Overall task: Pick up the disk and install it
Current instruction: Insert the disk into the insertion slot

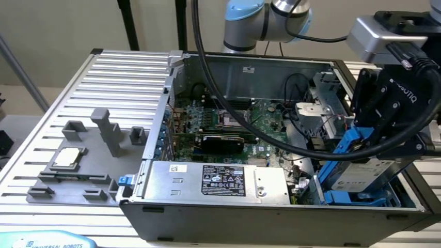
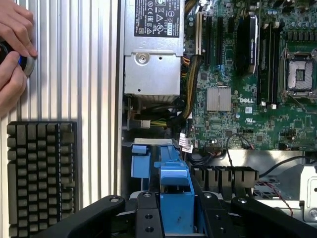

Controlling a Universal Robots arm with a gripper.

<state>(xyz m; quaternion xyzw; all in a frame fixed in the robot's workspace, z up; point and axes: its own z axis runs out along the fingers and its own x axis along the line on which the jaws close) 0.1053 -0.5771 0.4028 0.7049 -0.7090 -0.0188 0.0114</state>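
The disk (image 1: 360, 173), silver-grey with a white label and a blue carrier frame, hangs tilted over the blue drive bay (image 1: 355, 199) at the front corner of the open computer case (image 1: 276, 212), on the exterior view's right. My gripper (image 1: 382, 150) is shut on its upper end, black fingers clamping the carrier. In the wrist view the blue carrier of the disk (image 2: 176, 191) sits between my fingers (image 2: 148, 215), with the gripper (image 2: 178, 220) above the bay opening.
A grey power-supply box (image 1: 214, 181) with a black label sits beside the bay. The green motherboard (image 1: 234, 124) lies behind it. A silver CPU chip (image 1: 69, 157) rests on a grey fixture outside the case. A person's hand (image 2: 12, 49) and a keyboard (image 2: 42, 178) are on the slatted table.
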